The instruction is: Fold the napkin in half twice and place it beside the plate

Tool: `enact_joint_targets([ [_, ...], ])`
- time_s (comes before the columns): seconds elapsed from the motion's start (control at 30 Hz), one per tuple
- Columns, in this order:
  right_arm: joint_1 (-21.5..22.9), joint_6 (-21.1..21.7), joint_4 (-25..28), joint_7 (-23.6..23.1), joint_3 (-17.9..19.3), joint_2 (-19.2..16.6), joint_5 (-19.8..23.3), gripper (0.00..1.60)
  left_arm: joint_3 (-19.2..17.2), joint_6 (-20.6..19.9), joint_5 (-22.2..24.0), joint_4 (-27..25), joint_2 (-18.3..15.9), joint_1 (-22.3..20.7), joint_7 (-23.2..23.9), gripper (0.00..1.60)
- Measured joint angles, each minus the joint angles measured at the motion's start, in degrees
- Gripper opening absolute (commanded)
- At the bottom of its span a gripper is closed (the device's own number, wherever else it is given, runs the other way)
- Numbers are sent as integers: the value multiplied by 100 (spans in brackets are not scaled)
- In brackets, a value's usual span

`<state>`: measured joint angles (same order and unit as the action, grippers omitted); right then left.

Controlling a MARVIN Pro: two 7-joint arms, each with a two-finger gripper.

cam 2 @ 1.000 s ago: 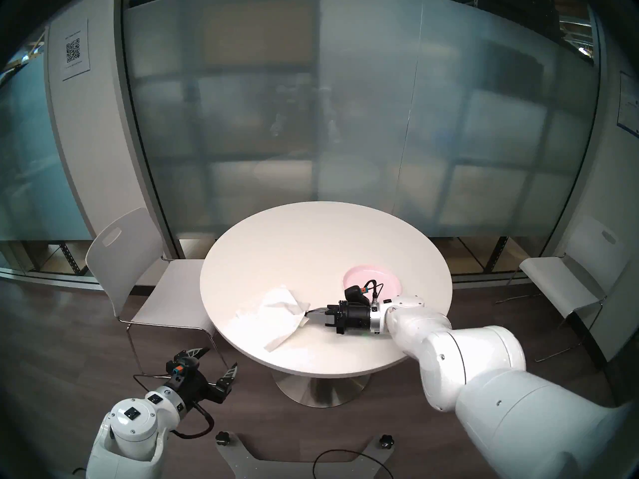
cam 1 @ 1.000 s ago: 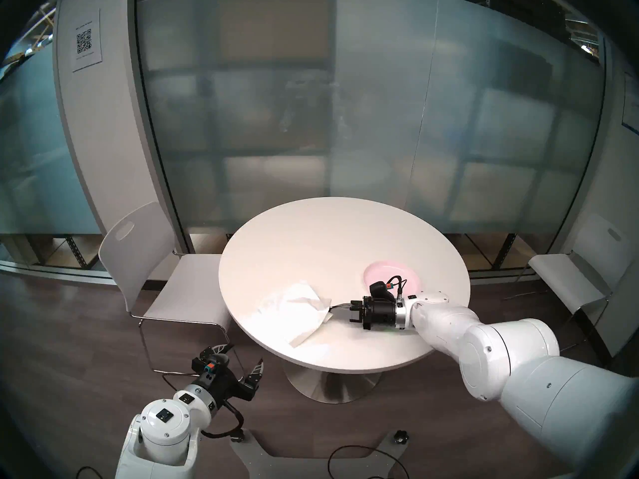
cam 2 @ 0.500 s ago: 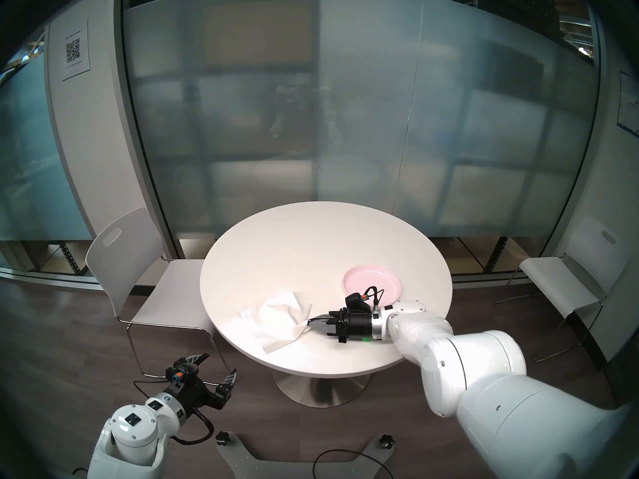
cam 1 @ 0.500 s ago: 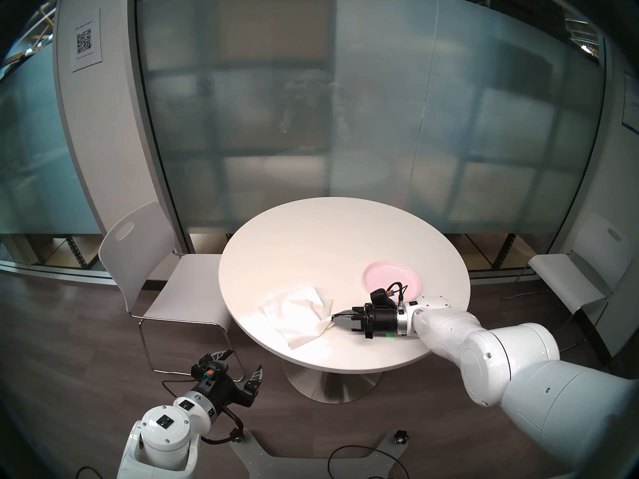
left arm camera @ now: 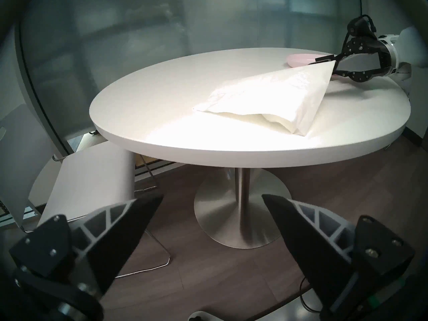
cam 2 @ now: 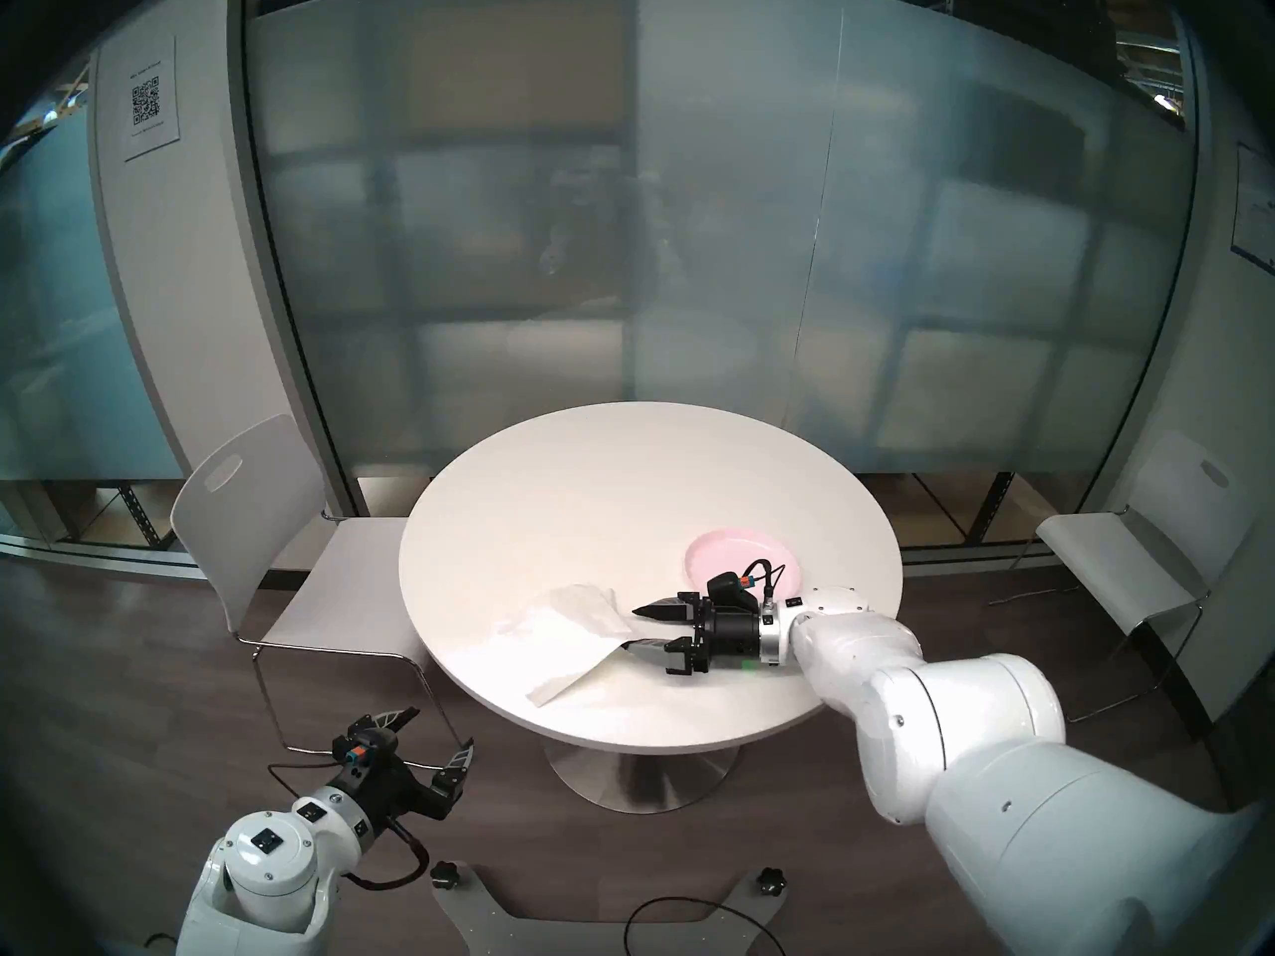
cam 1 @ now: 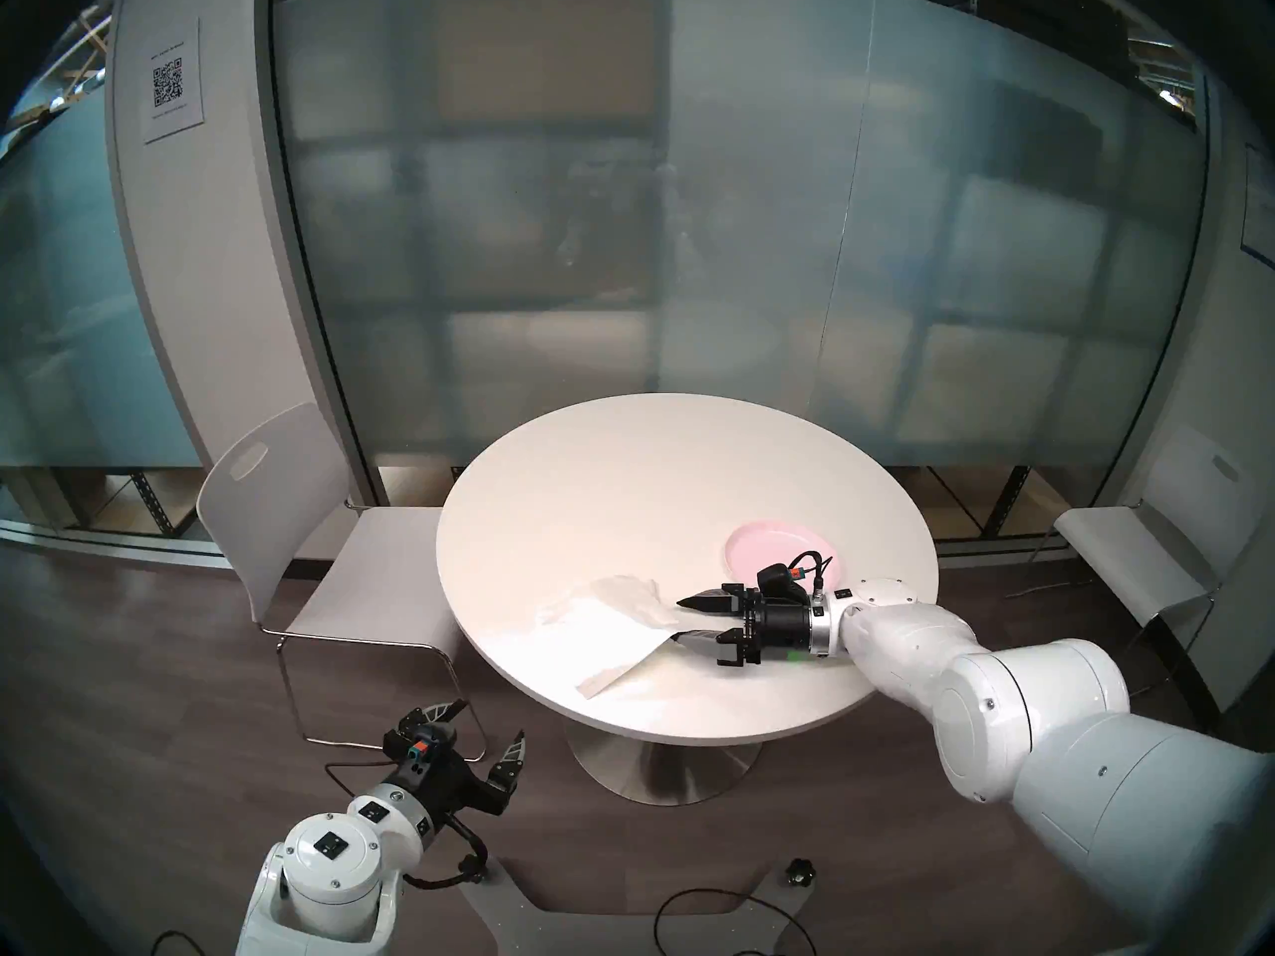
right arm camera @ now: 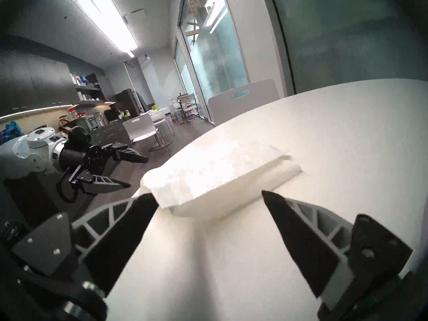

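The white napkin (cam 1: 607, 630) lies loosely folded over on the round white table (cam 1: 655, 478), left of the pale pink plate (cam 1: 766, 544). My right gripper (cam 1: 679, 618) is open just right of the napkin. The napkin's raised near corner leans on one finger (right arm camera: 139, 211); nothing is gripped. The napkin also shows in the head right view (cam 2: 566, 630), the left wrist view (left arm camera: 266, 100) and the right wrist view (right arm camera: 220, 170). The right wrist camera partly hides the plate (cam 2: 731, 554). My left gripper (cam 1: 483, 723) is open and empty, below the table's left front edge.
A white chair (cam 1: 297, 520) stands at the table's left and another (cam 1: 1138, 554) at its right. Frosted glass wall runs behind the table. The table's steel pedestal (left arm camera: 240, 209) stands ahead of the left gripper (left arm camera: 212, 197).
My right gripper opened, let go of the napkin corner and drew back a little to the right. The napkin sank lower and flatter. The left arm has barely moved.
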<state>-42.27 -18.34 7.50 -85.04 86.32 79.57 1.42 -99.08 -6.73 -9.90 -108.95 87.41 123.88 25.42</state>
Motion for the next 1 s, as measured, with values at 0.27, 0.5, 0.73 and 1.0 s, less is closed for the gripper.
enact_joint_targets([
  [0.27, 58, -127, 108, 0, 85, -76, 31, 160, 26, 26, 9, 23, -1, -21, 6, 160],
  [0.5, 101, -205, 195, 15, 144, -98, 57, 160, 32, 42, 17, 44, -6, -51, 8, 160],
  [0.73, 136, -278, 288, 79, 188, -89, 79, 160, 28, 58, 26, 67, -25, -74, 8, 160],
  [1.0, 178, -361, 418, 150, 238, -67, 108, 160, 17, 71, 38, 97, -62, -84, 8, 160],
])
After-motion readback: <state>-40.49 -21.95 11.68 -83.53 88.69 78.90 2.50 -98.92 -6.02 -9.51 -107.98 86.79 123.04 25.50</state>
